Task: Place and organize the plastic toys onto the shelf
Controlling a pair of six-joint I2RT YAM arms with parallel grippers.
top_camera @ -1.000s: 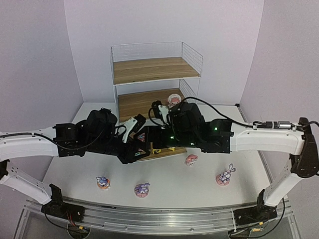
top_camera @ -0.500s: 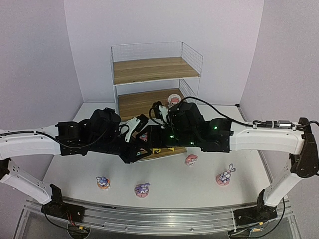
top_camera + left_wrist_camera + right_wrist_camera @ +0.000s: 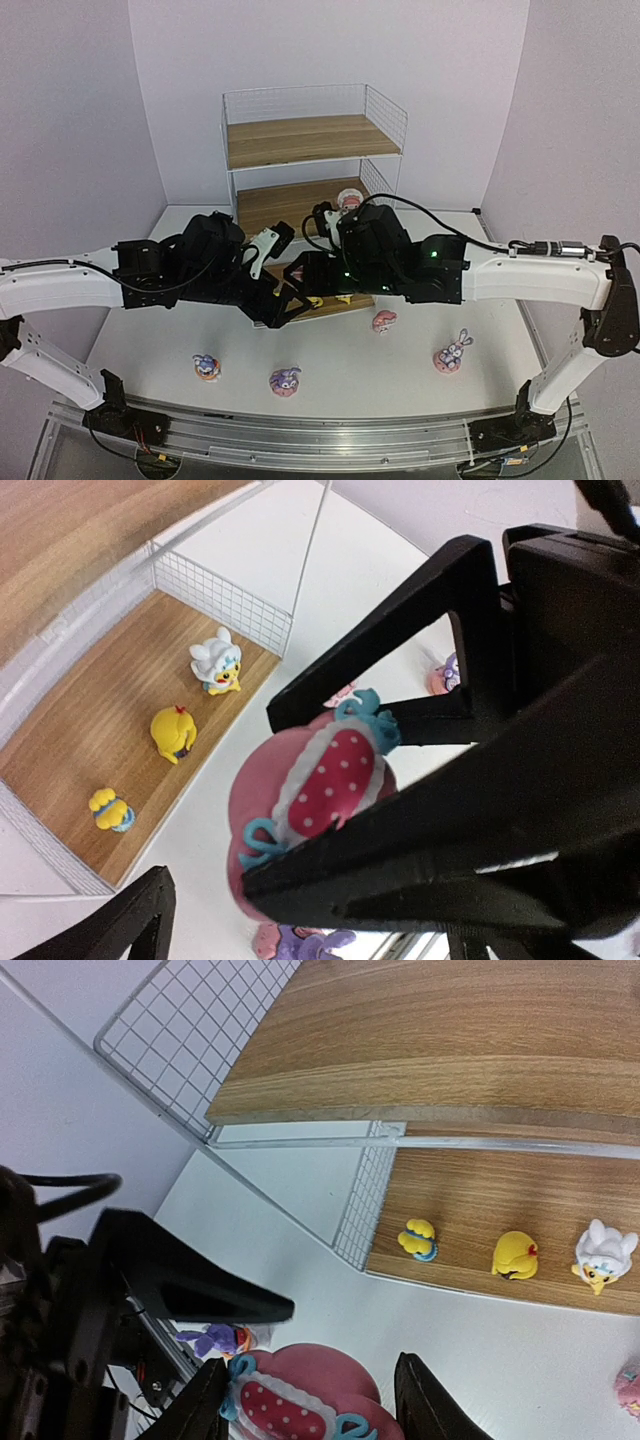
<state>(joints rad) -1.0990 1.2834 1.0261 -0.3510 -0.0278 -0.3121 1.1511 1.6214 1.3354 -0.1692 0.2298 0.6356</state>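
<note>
Two hands meet over the middle of the bench (image 3: 150,330), just before the shelf (image 3: 300,140) that stands at its far edge. The right hand (image 3: 305,1412) pinches a pink toy (image 3: 325,780) by its sides, one finger on each flank. The left hand (image 3: 285,303) is spread around the same spot, and no finger of it that shows touches the toy. That looks like a handover or a regrip, probably to set the toy upright before it goes in.

On the bottom board three yellow toys (image 3: 515,1255) stand in a row, and a second pink one (image 3: 349,200) sits at the right end of the middle board. The sorting therefore seems to go by kind, one board each, which would send the held toy to the middle board.

A third pink one (image 3: 384,321) waits on the bench right of the middle. The bunnies lie along the near edge, two (image 3: 207,367) (image 3: 285,381) left of its middle and one (image 3: 452,355) toward the near right corner.

The top view all but hides the held toy under the arms, and only the wrist views show it. The left wrist gives the dotted bow and the right fingers clamped on the toy. The right wrist shows a left finger (image 3: 190,1285) standing clear. Only the top view shows the middle-board toy and all three bunnies.
</note>
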